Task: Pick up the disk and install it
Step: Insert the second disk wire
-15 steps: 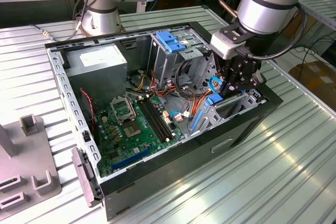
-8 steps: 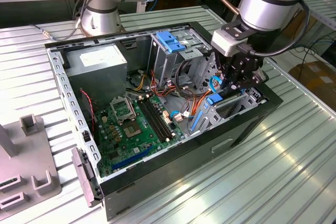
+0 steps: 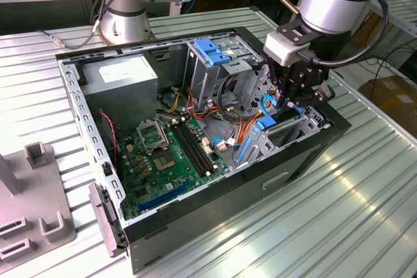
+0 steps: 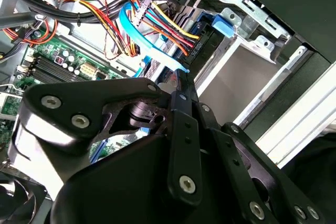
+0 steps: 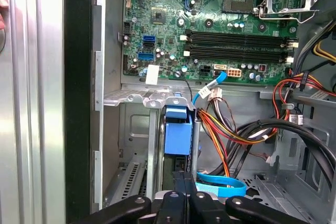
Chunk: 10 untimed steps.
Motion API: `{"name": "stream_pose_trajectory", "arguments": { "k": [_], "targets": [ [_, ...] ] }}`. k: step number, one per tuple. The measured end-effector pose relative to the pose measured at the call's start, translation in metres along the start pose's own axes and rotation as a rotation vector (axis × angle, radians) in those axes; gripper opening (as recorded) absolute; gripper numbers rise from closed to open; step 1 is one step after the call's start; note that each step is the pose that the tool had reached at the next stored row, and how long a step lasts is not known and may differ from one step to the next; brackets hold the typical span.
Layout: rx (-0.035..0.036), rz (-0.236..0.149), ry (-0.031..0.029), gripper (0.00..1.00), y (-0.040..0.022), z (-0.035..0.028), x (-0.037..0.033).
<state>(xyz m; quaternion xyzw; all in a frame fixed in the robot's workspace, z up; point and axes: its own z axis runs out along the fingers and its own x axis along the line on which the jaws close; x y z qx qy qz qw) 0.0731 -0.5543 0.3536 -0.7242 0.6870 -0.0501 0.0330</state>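
- My claw (image 3: 291, 99) reaches down inside the open computer case (image 3: 326, 136), fingers drawn narrow together.
- The disk (image 5: 176, 136), blue-framed, stands in the case's drive bay just beneath my claw.
- Judged stage: insertion nearly complete; full seating unconfirmed.

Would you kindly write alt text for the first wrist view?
The robot's black pincer reaches into an open computer case, just above a blue plastic carrier standing in a metal bay. Beyond lie the green motherboard and bundled coloured cables.
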Motion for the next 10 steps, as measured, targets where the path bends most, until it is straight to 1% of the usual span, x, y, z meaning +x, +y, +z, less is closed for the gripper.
{"name": "stream_pose_trajectory", "arguments": {
  "k": [1,10],
  "targets": [
    [0.0001,0.0,-0.0001,0.1,0.0,0.0,0.0],
    [0.0,0.0,0.0,0.1,0.0,-0.0002,0.0]
  ]
}}
